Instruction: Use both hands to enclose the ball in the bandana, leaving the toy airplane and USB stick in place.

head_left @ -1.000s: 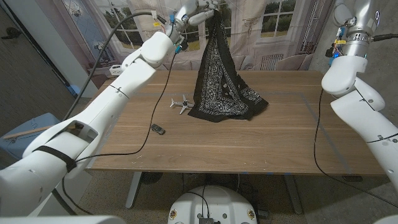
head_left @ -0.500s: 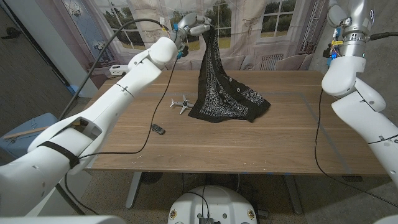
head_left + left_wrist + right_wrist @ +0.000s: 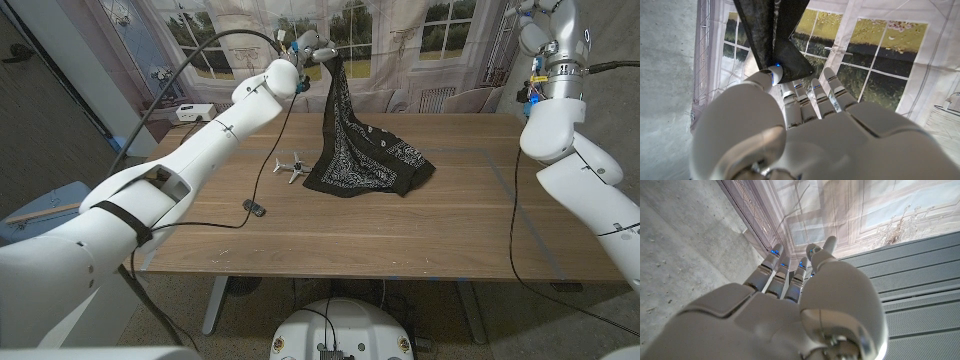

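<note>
Bandana (image 3: 355, 150) cloth, black with a white paisley print, hangs from the left hand (image 3: 312, 48) near the top centre of the head view, one corner lifted high while the rest drapes down and pools in a heap on the wooden table (image 3: 400, 230). In the left wrist view that hand (image 3: 805, 135) pinches the dark cloth (image 3: 772, 40) between thumb and fingers, the other fingers (image 3: 827, 95) lying straight and close together. No ball can be made out; the heap of cloth may cover it, but I cannot tell. A small white toy airplane (image 3: 291, 166) sits on the table just left of the cloth's lower edge. A dark USB stick (image 3: 255, 207) lies nearer the front edge, lower left of the airplane and apart from it. The right hand (image 3: 790, 305) is raised well above the table at the upper right of the frame, holding nothing, its fingers (image 3: 771, 262) straight and side by side.
</note>
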